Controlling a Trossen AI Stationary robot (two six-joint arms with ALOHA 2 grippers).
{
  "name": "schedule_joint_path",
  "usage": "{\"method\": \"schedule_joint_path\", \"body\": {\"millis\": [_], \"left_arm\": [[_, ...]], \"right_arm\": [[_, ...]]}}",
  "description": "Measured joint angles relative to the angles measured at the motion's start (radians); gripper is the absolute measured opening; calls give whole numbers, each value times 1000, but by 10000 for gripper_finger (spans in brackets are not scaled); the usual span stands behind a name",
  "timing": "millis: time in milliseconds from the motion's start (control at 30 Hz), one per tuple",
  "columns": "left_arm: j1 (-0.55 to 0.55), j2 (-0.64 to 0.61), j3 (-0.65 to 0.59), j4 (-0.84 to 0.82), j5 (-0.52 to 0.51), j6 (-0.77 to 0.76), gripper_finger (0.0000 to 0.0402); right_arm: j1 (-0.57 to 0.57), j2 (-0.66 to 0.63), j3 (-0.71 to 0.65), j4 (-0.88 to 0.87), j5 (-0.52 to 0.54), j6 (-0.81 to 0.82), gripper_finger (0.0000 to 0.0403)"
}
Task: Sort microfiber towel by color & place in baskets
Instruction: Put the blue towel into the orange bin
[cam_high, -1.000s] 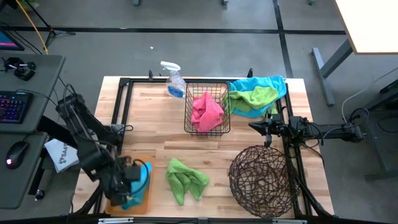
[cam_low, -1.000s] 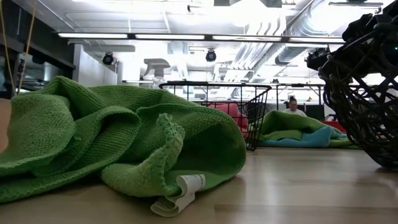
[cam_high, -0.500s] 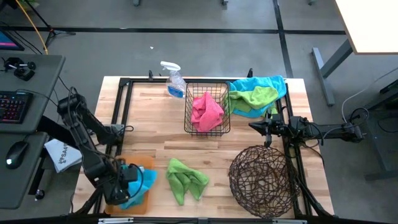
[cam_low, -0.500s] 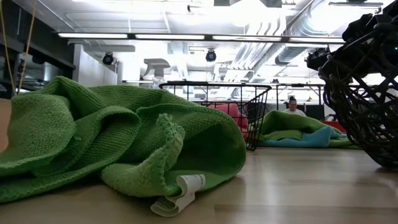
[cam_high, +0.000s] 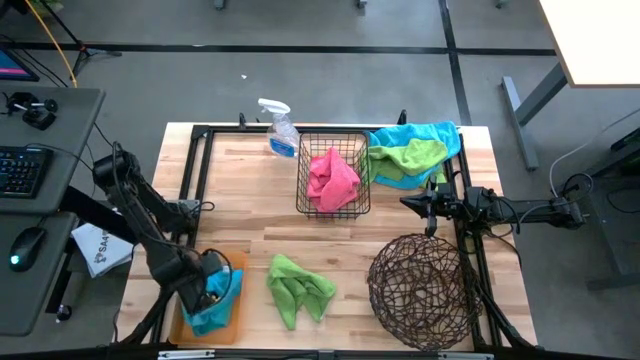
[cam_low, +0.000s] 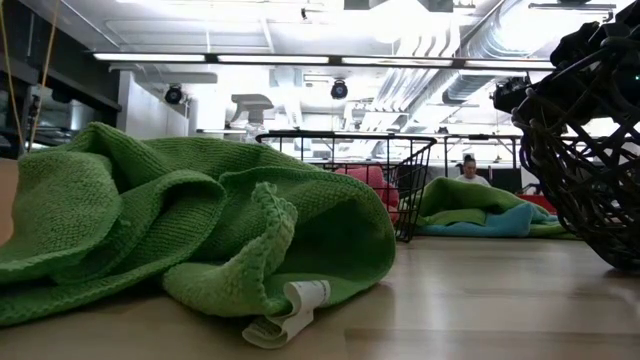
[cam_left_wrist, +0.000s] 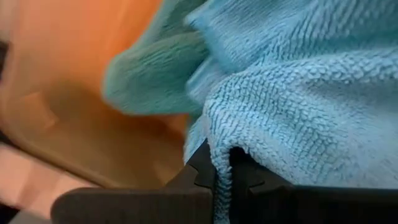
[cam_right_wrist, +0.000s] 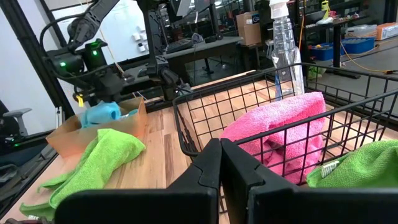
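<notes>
My left gripper (cam_left_wrist: 222, 177) has its fingers pinched on a fold of the blue towel (cam_left_wrist: 292, 93), over the orange tray (cam_left_wrist: 81, 81) at the lower left of the high view; from above the gripper (cam_high: 203, 285) is mostly buried under cloth and arm, so only the wrist view shows the pinch, and that view is blurred along its left side. Blue towel (cam_high: 215, 292) covers most of the tray (cam_high: 236, 263), leaving only its edges visible. My right gripper (cam_right_wrist: 221, 163) has its fingers pressed together with nothing between them, parked at right centre of the high view (cam_high: 408, 204), just beside the black wire basket (cam_high: 333, 172). Pink towel (cam_high: 332, 178) sits inside that basket. A loose green towel (cam_high: 297, 287) lies bottom centre on the table (cam_high: 245, 190); in the low view it fills the left half of the frame (cam_low: 190, 235) and blocks most of the tray. The twig basket (cam_high: 423, 288) sits lower right, cut off by the right edge in the low view (cam_low: 585, 150). A blue-and-green towel pile (cam_high: 413, 152) is upper right, partly behind the wire in the low view. Spray bottle (cam_high: 280, 128) at top centre.
</notes>
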Motion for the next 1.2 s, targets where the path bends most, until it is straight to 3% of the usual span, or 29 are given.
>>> {"method": "schedule_joint_path", "body": {"millis": [233,567,867,1000,1200], "left_arm": [[70,2,-1,99,-75,22,0],[80,62,-65,190,-70,58,10],[104,51,-71,196,-25,73,98],[109,6,-27,104,54,135,145],[109,-101,51,-70,48,189,194]], "right_arm": [[0,0,0,0,0,0,0],[0,0,0,0,0,0,0],[0,0,0,0,0,0,0],[0,0,0,0,0,0,0],[0,0,0,0,0,0,0]]}}
